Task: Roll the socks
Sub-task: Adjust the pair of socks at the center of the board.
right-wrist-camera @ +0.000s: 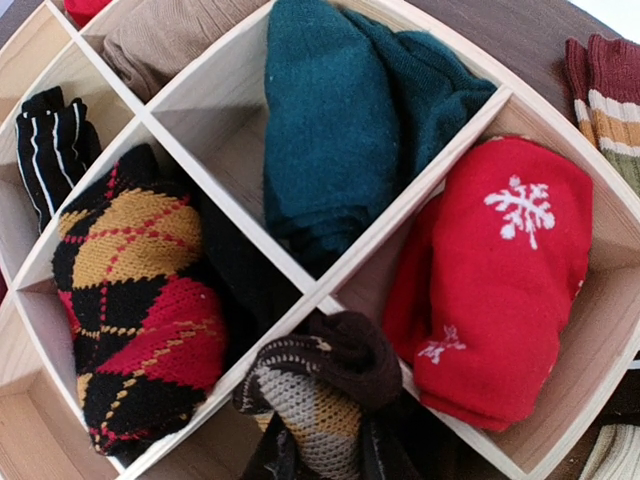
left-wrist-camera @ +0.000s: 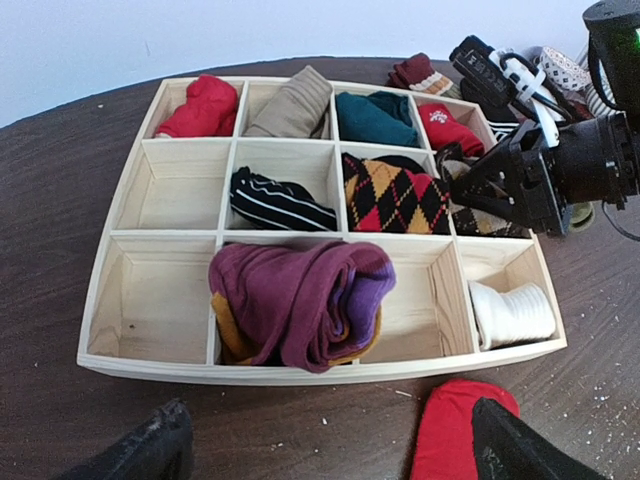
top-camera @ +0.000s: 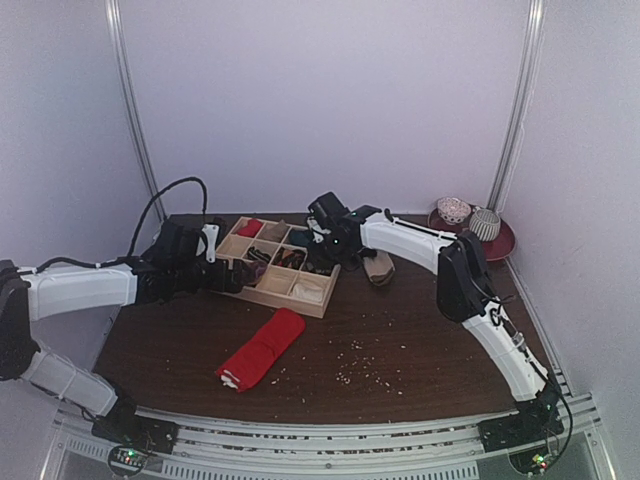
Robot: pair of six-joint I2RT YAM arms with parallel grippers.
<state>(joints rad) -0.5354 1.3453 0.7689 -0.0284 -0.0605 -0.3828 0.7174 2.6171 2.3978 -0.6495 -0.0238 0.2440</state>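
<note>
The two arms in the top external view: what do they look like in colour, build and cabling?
Both are built alike: the left arm and the right arm have smooth white shells joined by bulky black joints. Black cables loop up behind the left one; another runs along the right one's lower link. The wrists and jaws are black. Green and red lights glow at the bases.

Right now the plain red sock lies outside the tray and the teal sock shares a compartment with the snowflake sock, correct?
No: the right wrist view shows a divider between the teal sock and the snowflake sock, in neighbouring compartments. The plain red sock lies inside the tray.
</note>
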